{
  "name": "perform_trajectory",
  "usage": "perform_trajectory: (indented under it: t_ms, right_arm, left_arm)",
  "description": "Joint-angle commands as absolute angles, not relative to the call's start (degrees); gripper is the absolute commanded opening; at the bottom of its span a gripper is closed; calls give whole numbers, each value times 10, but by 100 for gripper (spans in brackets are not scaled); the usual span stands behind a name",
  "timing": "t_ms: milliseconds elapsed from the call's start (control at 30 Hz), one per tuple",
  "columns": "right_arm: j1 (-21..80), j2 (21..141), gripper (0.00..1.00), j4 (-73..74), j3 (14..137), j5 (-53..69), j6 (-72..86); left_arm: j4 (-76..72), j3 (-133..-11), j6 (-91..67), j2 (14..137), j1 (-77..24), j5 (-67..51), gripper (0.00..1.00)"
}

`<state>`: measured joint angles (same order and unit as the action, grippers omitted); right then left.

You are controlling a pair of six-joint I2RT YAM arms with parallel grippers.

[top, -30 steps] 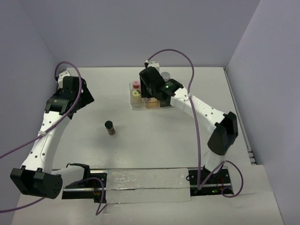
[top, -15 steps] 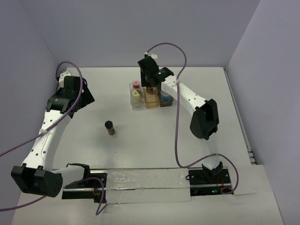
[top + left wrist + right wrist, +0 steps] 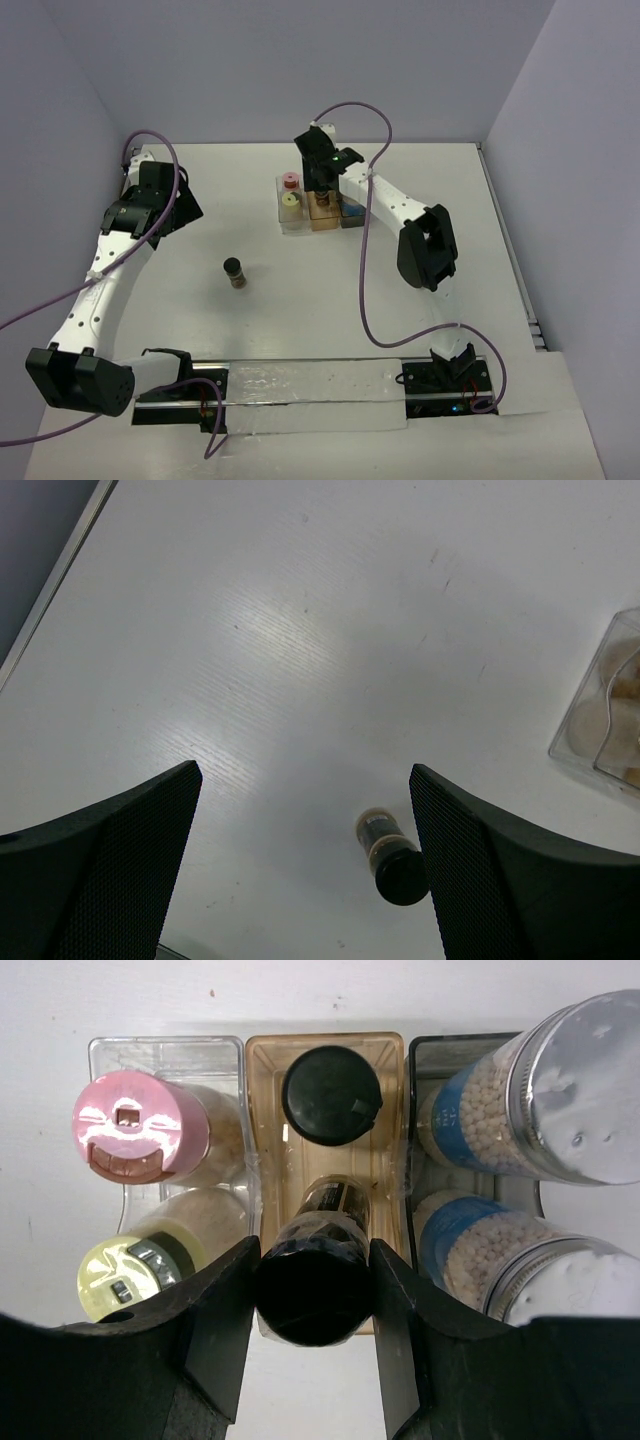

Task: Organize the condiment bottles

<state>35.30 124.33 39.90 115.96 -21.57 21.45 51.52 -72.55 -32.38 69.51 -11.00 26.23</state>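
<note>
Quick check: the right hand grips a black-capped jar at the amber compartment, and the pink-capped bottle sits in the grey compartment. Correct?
One detail is off. The right wrist view shows the pink-capped bottle in the clear compartment, beside the cream-capped bottle, not in the grey compartment. The right hand does grip a black-capped jar at the amber compartment.

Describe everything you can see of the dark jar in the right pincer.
The dark jar has a round, glossy black cap and a dark body with a gold-printed label. The right pincer grips its cap from both sides. It shares the amber compartment with another black-capped jar. Whether its base touches down is hidden.
</note>
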Motion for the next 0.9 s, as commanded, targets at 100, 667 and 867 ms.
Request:
perform_trajectory:
  t_ms: [100,667,867]
  right_arm:
    - [338,1260,23,363,1162,-202,217]
    - [332,1289,27,355,1156,-159,229]
    - [331,1299,38,367,1172,-154,230]
  left_arm:
    - [501,-742,-323,701,-105,272,93]
    - [504,-745,-324,706,-105,270,92]
    - [503,-742,-323,704,-105,271,92]
